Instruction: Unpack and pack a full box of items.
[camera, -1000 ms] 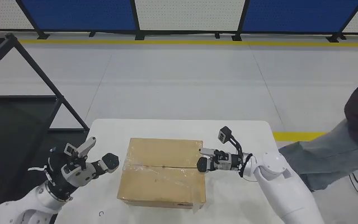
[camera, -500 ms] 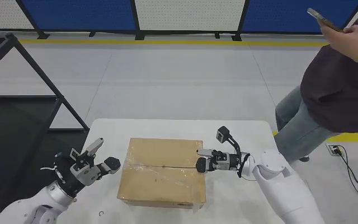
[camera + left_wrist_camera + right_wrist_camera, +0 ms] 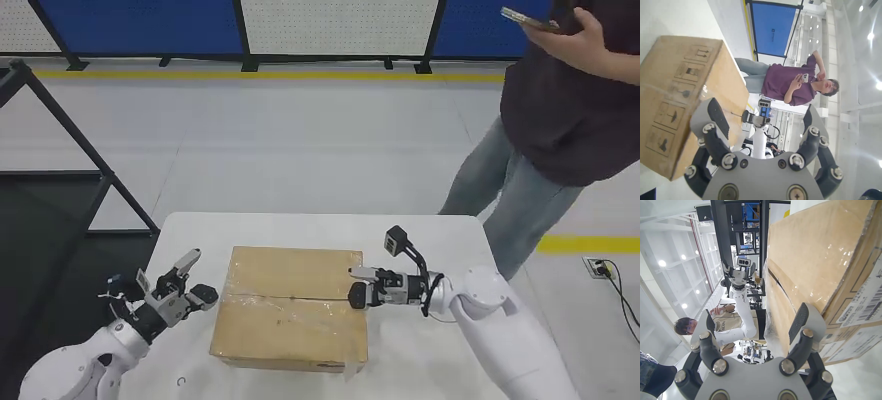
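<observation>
The box (image 3: 290,310) sits shut in the middle of the white table (image 3: 430,235), so I'd say this is the very start of unpacking: getting it open. It's plain brown cardboard, square-cornered and flat-topped. Its two top flaps meet at a seam (image 3: 300,297) under glossy, crinkled clear tape (image 3: 772,317). One end carries a white printed label (image 3: 863,308), the other dark handling symbols (image 3: 676,91). The right gripper (image 3: 357,284) hangs at the box's right edge by the seam's end, fingers spread with nothing between them; whether one touches the cardboard I can't tell. The left gripper (image 3: 198,278) sits just beside the opposite end, likewise spread and empty. Next, I'd guess, the tape must be broken or peeled at the seam while the other arm steadies the box.
</observation>
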